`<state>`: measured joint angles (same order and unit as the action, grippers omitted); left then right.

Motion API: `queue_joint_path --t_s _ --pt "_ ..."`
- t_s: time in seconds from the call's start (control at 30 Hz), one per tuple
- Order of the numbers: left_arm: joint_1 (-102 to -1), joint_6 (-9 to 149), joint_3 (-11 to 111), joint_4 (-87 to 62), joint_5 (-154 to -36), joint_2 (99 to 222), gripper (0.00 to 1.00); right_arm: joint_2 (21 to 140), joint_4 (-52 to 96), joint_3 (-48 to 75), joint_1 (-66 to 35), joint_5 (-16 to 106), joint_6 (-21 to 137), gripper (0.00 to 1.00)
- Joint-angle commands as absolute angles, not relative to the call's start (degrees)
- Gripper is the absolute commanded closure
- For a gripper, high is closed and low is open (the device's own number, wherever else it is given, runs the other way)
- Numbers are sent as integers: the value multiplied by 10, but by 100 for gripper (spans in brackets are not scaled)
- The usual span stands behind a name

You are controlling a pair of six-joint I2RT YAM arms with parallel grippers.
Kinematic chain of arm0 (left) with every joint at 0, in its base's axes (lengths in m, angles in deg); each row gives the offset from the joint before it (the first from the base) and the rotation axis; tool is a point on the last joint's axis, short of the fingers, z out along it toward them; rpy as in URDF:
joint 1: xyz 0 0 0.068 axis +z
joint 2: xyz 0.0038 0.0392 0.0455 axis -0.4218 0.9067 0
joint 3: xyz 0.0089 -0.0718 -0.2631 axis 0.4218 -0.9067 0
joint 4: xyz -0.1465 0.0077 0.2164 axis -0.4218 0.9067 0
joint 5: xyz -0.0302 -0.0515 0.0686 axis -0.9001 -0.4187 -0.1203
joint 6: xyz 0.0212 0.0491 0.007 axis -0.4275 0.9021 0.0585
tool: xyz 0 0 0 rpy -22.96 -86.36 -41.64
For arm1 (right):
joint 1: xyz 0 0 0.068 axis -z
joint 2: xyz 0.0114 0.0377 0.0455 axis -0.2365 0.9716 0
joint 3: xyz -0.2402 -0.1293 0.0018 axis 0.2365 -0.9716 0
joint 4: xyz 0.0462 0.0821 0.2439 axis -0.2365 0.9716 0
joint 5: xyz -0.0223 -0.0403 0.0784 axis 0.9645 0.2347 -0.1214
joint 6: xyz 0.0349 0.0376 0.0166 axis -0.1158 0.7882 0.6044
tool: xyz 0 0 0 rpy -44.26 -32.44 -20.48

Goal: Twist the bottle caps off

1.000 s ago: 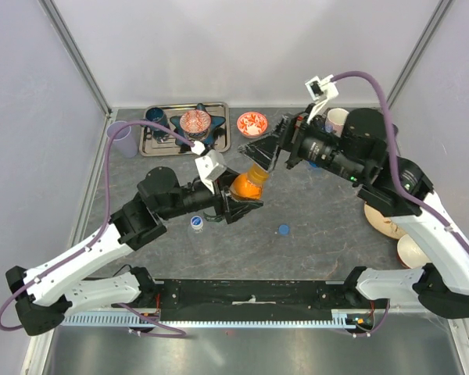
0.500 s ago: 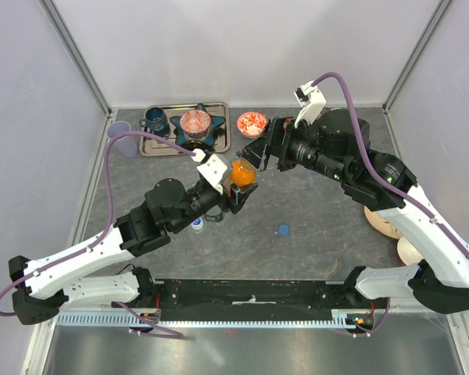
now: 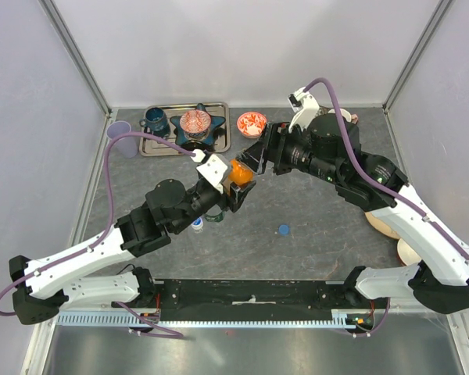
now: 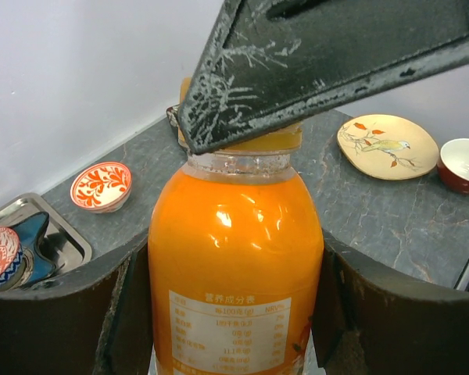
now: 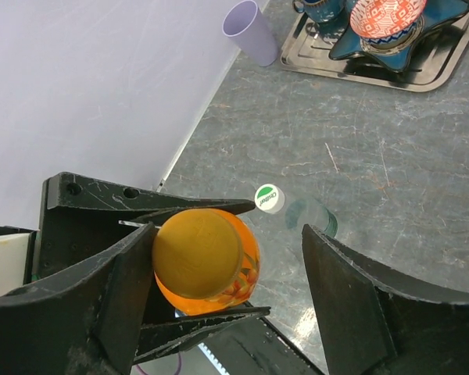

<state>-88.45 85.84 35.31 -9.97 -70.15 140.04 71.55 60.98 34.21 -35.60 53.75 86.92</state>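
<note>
My left gripper [image 4: 236, 258] is shut on the body of the orange bottle [image 4: 234, 226], holding it upright above the table [image 3: 320, 211]. The orange cap [image 5: 197, 250] is on the bottle. My right gripper [image 5: 227, 230] reaches over the bottle top, its jaws open on either side of the cap. One finger [image 5: 129, 289] is against the cap and the other stands well apart. In the top view the orange bottle [image 3: 240, 173] sits between the left gripper [image 3: 234, 191] and the right gripper [image 3: 254, 156]. A clear bottle [image 5: 316, 217] with a white-and-green cap [image 5: 268, 198] stands below.
A loose blue cap [image 3: 284, 230] lies on the table. A metal tray [image 3: 219, 109] at the back holds a star dish and a blue mug [image 3: 154, 121]. Beside it are a red patterned bowl [image 3: 252, 123] and a lilac cup [image 3: 122, 138]. Plates [image 3: 387, 223] lie at the right.
The left arm has shifted the orange bottle and turned it upright. The right gripper has come down over the bottle top, and its jaws have narrowed around the cap.
</note>
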Motion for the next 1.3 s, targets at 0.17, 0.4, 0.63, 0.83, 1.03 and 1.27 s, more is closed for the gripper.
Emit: queue_joint_path --t_s 0.17,0.4,0.63,0.83,1.03,1.27 --pt "-890 877 348 -128 -691 1395 72 698 569 336 -357 543 872 28" --pt "-890 878 348 -129 -690 1395 72 694 564 317 -357 530 875 45" --pt "-890 878 351 -129 -690 1395 72 692 562 304 -357 511 869 58" --pt "-890 873 352 -128 -697 1394 74 685 558 293 -357 488 855 88" --pt "-890 857 351 -120 -756 1377 78 667 556 286 -357 462 817 100" --pt "-879 798 379 -75 -978 1360 78 646 540 298 -357 350 744 100"
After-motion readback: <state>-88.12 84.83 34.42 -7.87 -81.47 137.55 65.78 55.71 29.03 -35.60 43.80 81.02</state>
